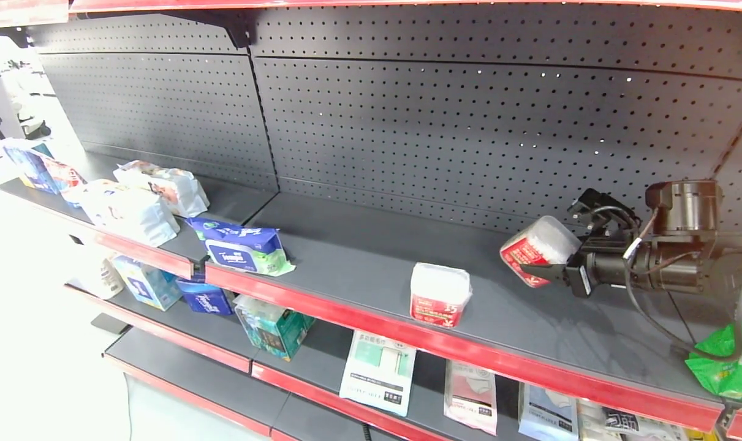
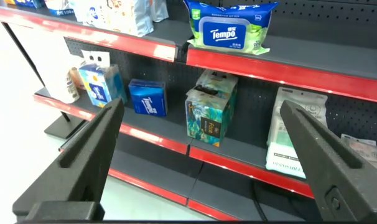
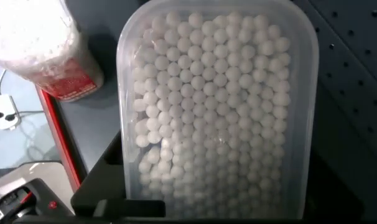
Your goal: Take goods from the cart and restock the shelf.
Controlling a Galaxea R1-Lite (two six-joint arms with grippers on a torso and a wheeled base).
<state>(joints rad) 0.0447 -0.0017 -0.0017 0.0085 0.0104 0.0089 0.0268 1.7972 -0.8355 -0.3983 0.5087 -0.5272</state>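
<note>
Held tub: the right gripper has its fingers pinching a clear tub with a red label. The tub is tipped on its side over the right part of the top shelf.
Standing tub: a second tub just like it stands upright close to the red front edge. It is apart from the held one, to its left and nearer the front.
Open room: there is a wide bare stretch of shelf between the wipes pack and the standing tub. There is more bare shelf behind both tubs, up to the holey back wall.
Tight spots: the white packs crowd the far left. A green bag sits at the far right by the front edge.
Right wrist view: up close, the held tub is packed with little white round tips. The second tub is beside it, next to the red edge.
Left gripper: it is low down in front of the lower shelves, with its fingers spread wide and holding nothing.
Left wrist view: between the fingers is a teal box with a blue pack near it. The wipes pack is on the shelf above.
</note>
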